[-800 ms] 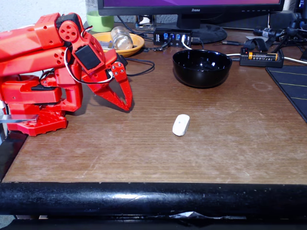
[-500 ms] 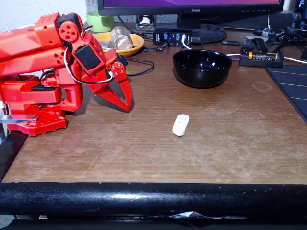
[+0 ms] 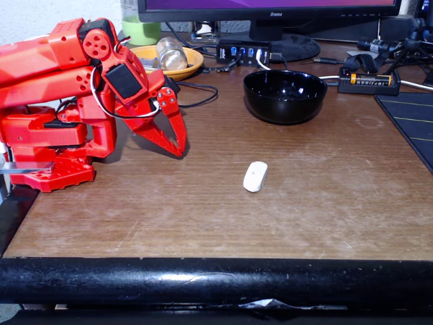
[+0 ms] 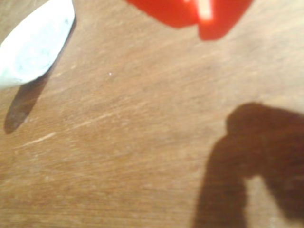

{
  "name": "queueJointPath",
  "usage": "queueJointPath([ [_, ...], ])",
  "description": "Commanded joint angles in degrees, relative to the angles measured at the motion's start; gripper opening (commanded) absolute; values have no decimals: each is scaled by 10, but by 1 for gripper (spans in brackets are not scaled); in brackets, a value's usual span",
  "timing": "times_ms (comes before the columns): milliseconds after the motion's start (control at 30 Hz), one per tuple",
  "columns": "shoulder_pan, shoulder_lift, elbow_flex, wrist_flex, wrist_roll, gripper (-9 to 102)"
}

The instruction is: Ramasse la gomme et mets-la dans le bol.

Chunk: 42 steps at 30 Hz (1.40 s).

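One red tool (image 3: 177, 145) hangs folded close to the arm's base, tips pointed down just above the worktop (image 3: 318, 196), fingers drawn together and grasping nothing. Well apart from it, toward the right in the fixed view, the eraser (image 3: 255, 176) lies flat on bare wood; the wrist view catches it at upper left (image 4: 35, 42). Beyond it stands the black bowl (image 3: 285, 96), upright and unoccupied. Judgement: the eraser looks light, slightly yielding and matte, unlikely to slip; pinch it across its narrow width at mid-length.
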Motion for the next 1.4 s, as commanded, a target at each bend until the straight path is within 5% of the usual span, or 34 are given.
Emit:
queueJointPath([
  [0, -1, -4, 13, -4, 4, -6],
  [1033, -3, -4, 12, -5, -13, -5],
  [1367, 8, -120, -105, -47, -70, -5],
])
